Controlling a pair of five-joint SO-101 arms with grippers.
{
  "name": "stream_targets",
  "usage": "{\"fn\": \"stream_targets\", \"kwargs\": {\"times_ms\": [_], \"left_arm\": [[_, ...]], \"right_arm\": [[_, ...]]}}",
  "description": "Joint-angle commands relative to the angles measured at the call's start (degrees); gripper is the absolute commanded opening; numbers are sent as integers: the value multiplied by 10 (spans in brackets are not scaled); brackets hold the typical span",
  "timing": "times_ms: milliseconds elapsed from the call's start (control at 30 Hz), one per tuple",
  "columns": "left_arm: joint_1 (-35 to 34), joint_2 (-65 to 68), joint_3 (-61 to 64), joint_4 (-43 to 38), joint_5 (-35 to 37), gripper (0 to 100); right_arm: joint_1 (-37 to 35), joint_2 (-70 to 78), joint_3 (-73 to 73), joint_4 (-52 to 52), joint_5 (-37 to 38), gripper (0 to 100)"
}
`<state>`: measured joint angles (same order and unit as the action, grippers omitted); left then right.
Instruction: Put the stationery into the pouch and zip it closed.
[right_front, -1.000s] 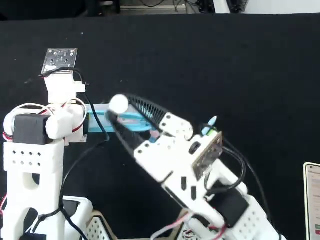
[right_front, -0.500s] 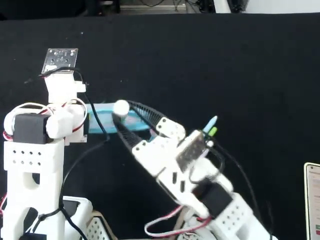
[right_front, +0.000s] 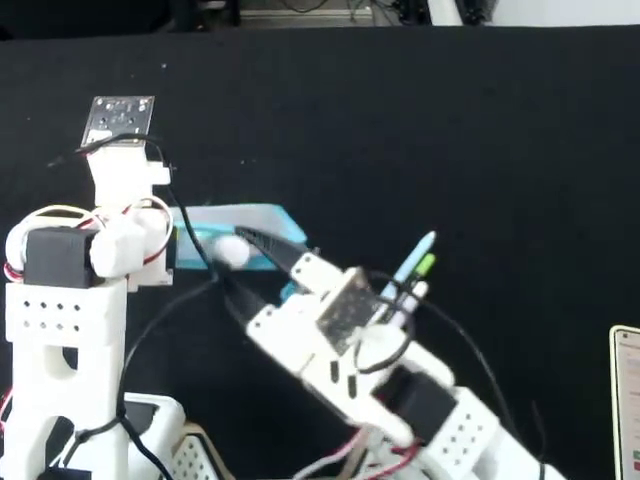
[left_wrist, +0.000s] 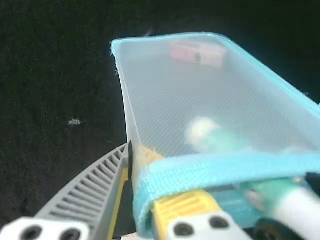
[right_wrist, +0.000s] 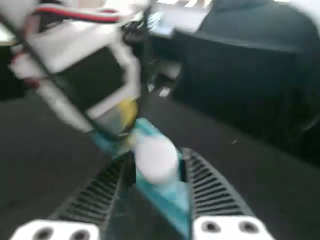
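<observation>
i'd put the task about midway. my left end effector (left_wrist: 134, 167) is clenched on the turquoise rim of the pouch (left_wrist: 200, 100). a pink eraser (left_wrist: 196, 52) lies inside, at the far end. my right end effector (right_wrist: 157, 165) is grasping a white-capped stick (right_wrist: 156, 152) right at the pouch's near edge. from the high view i can't tell whether the cap has crossed into the mouth. through the mesh wall a greenish shape (left_wrist: 206, 135) with a white tip shows, and i can't tell whether it sits in the pouch or just beyond it. left to do, as i judge it: drop this stick in, fetch the pens, then pull the zip shut, since the mouth looks undone.

the count: one pouch, one eraser and one stick in my grip. there are three pens on the surface (right_front: 480, 130), a blue pen (right_front: 420, 250), a green pen (right_front: 426, 265) and a whitish pen. they lie side by side, partly hidden behind my right arm (right_front: 400, 400), apart from the pouch.
</observation>
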<state>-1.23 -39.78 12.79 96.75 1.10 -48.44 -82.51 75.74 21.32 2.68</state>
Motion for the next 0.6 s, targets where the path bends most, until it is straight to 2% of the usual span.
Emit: {"fn": "stream_targets", "kwargs": {"times_ms": [0,100,200,400,567], "left_arm": [[4,-10,-7,-2,-3,30],[4,-10,-7,-2,-3,30],[4,-10,-7,-2,-3,30],[4,-10,-7,-2,-3,30],[4,-10,-6,-2,-3,30]], "right_arm": [[-30,-6,-116,125,-4,162],[-20,-6,-164,172,-1,134],[24,-11,-215,209,-1,105],[234,-7,-349,295,-4,36],[357,-5,-354,439,-1,107]]}}
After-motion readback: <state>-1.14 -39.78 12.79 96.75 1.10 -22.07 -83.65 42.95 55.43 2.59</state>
